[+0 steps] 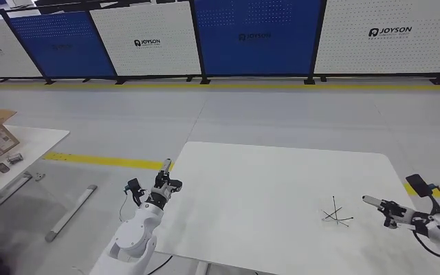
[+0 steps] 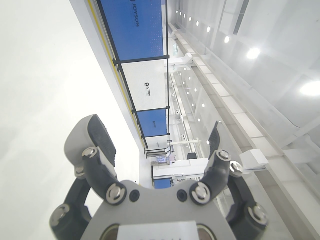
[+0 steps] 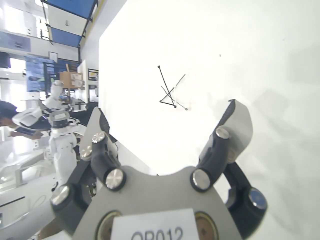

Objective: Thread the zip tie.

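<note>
The white bench (image 1: 275,185) stands on a grey floor crossed by a yellow line (image 1: 103,161). Blue and white perforated panels (image 1: 258,38) stand in a row beyond its far edge. Off its left edge is a second white table (image 1: 34,141) with a cardboard box (image 1: 5,134) on it, and a grey bar (image 1: 71,212) lies on the floor between the two.

The zip ties (image 1: 336,215) are a small loose heap of thin black strips lying flat on the bench, crossed over one another like a star. In the right wrist view the zip ties (image 3: 170,96) show small square heads at the strip ends, and one paler grey strip lies among the black ones. The heap sits toward the right edge of the bench, on its near half, well away from the left edge.

The right end effector (image 1: 371,201) hangs at the right edge of the bench, near the heap but apart from it, with bare bench top between them. In its own wrist view the right end effector (image 3: 166,107) has its fingers spread wide with nothing in them, pointing at the ties.

The left end effector (image 1: 166,166) is at the left edge, near the far left corner, well apart from the ties. Its wrist view shows the left end effector (image 2: 157,126) spread wide and holding nothing.
</note>
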`<state>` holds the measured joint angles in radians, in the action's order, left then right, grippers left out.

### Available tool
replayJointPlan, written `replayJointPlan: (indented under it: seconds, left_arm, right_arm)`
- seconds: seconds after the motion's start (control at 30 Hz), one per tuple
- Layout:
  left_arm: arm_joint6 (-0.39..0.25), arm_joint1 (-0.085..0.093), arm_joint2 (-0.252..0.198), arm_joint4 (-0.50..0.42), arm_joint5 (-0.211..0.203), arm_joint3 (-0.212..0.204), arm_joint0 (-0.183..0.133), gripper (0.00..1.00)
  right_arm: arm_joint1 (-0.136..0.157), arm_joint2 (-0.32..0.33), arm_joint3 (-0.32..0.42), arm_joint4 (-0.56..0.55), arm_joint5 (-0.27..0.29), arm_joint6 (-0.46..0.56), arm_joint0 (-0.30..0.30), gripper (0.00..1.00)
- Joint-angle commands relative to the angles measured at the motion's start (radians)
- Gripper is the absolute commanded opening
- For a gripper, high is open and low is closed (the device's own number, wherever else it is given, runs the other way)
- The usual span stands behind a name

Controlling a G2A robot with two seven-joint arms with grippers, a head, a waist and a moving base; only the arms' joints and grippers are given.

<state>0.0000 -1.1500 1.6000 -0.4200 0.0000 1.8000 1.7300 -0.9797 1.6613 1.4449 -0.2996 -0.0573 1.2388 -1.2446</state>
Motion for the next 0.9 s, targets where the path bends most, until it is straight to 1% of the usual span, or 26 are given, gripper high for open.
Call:
replayJointPlan:
  seconds: [0.0, 0.27, 0.3, 0.33, 0.37, 0.4, 0.47, 0.5, 0.6, 0.63, 0.67, 0.7, 0.73, 0.77, 0.8, 0.83, 0.87]
  left_arm:
    - [0.000, 0.000, 0.000, 0.000, 0.000, 0.000, 0.000, 1.00]
    - [0.000, 0.000, 0.000, 0.000, 0.000, 0.000, 0.000, 1.00]
    - [0.000, 0.000, 0.000, 0.000, 0.000, 0.000, 0.000, 1.00]
    - [0.000, 0.000, 0.000, 0.000, 0.000, 0.000, 0.000, 1.00]
    - [0.000, 0.000, 0.000, 0.000, 0.000, 0.000, 0.000, 1.00]
    - [0.000, 0.000, 0.000, 0.000, 0.000, 0.000, 0.000, 1.00]
    - [0.000, 0.000, 0.000, 0.000, 0.000, 0.000, 0.000, 1.00]
    - [0.000, 0.000, 0.000, 0.000, 0.000, 0.000, 0.000, 1.00]
    - [0.000, 0.000, 0.000, 0.000, 0.000, 0.000, 0.000, 1.00]
    - [0.000, 0.000, 0.000, 0.000, 0.000, 0.000, 0.000, 1.00]
    - [0.000, 0.000, 0.000, 0.000, 0.000, 0.000, 0.000, 1.00]
    - [0.000, 0.000, 0.000, 0.000, 0.000, 0.000, 0.000, 1.00]
    - [0.000, 0.000, 0.000, 0.000, 0.000, 0.000, 0.000, 1.00]
    - [0.000, 0.000, 0.000, 0.000, 0.000, 0.000, 0.000, 1.00]
    - [0.000, 0.000, 0.000, 0.000, 0.000, 0.000, 0.000, 1.00]
    - [0.000, 0.000, 0.000, 0.000, 0.000, 0.000, 0.000, 1.00]
    - [0.000, 0.000, 0.000, 0.000, 0.000, 0.000, 0.000, 1.00]
  right_arm:
    - [0.000, 0.000, 0.000, 0.003, -0.001, 0.000, -0.001, 1.00]
    - [0.000, 0.000, 0.000, 0.003, -0.001, 0.000, -0.001, 1.00]
    - [0.001, -0.005, 0.008, -0.020, 0.009, -0.004, 0.000, 1.00]
    - [0.003, -0.021, 0.018, -0.055, 0.029, -0.001, 0.002, 1.00]
    - [0.005, -0.043, 0.023, -0.066, 0.076, 0.042, 0.009, 1.00]
    - [0.009, -0.051, 0.007, -0.085, 0.093, 0.074, 0.029, 1.00]
    - [0.012, -0.077, 0.003, -0.105, 0.118, 0.112, 0.057, 1.00]
    - [0.013, -0.088, -0.002, -0.121, 0.120, 0.120, 0.071, 1.00]
    - [0.016, -0.104, -0.011, -0.120, 0.132, 0.142, 0.086, 1.00]
    - [0.018, -0.113, -0.015, -0.119, 0.144, 0.151, 0.091, 1.00]
    - [0.020, -0.134, -0.017, -0.116, 0.170, 0.151, 0.091, 1.00]
    - [0.024, -0.169, -0.020, -0.108, 0.216, 0.151, 0.093, 1.00]
    - [0.033, -0.210, -0.043, -0.087, 0.278, 0.151, 0.110, 1.00]
    - [0.039, -0.229, -0.073, -0.067, 0.288, 0.151, 0.130, 1.00]
    - [0.045, -0.243, -0.103, -0.047, 0.284, 0.151, 0.155, 1.00]
    - [0.048, -0.254, -0.121, -0.031, 0.290, 0.151, 0.171, 1.00]
    - [0.048, -0.254, -0.121, -0.031, 0.290, 0.151, 0.171, 1.00]
